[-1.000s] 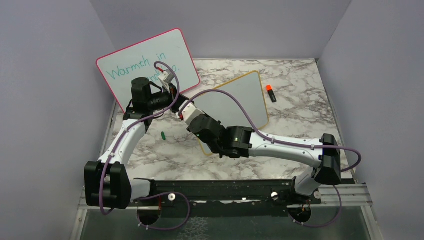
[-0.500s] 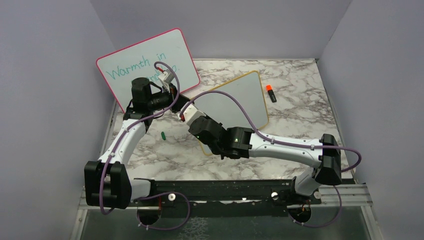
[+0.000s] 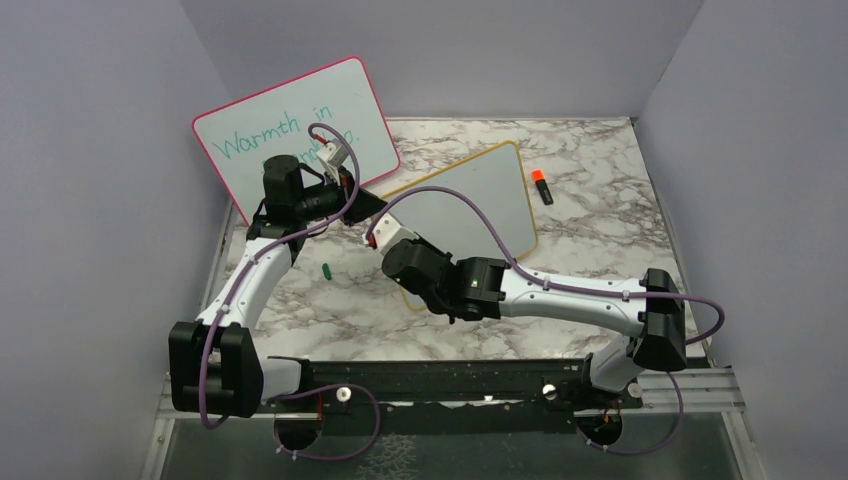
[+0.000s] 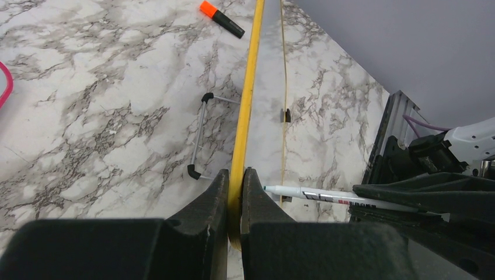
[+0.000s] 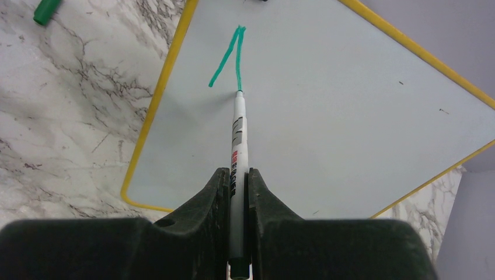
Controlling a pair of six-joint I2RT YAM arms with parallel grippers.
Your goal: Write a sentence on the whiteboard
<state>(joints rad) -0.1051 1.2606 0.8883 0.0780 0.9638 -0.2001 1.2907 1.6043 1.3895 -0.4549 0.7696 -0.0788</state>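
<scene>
Marker (image 5: 238, 140), right fingers (image 5: 210, 204) shifted slightly nearer; tip apparently on whiteboard (image 5: 350, 116).

Robot test cell of a laboratory type. Plain lavender wall panels (image 3: 100, 150) close in a marble-patterned surface (image 3: 600, 220) on three sides. A left arm (image 3: 250, 285) and a right arm (image 3: 580, 295), white and black, are bolted to a black mounting rail (image 3: 450, 372) at the near edge, with purple cables (image 3: 205, 380) routed along them. The objects present are staged props: a pink-framed whiteboard (image 3: 250, 115), a yellow-framed whiteboard (image 3: 480, 200), a white marker pen (image 5: 238, 140), an orange-capped marker (image 3: 541, 186) and a green cap (image 3: 327, 269).
</scene>
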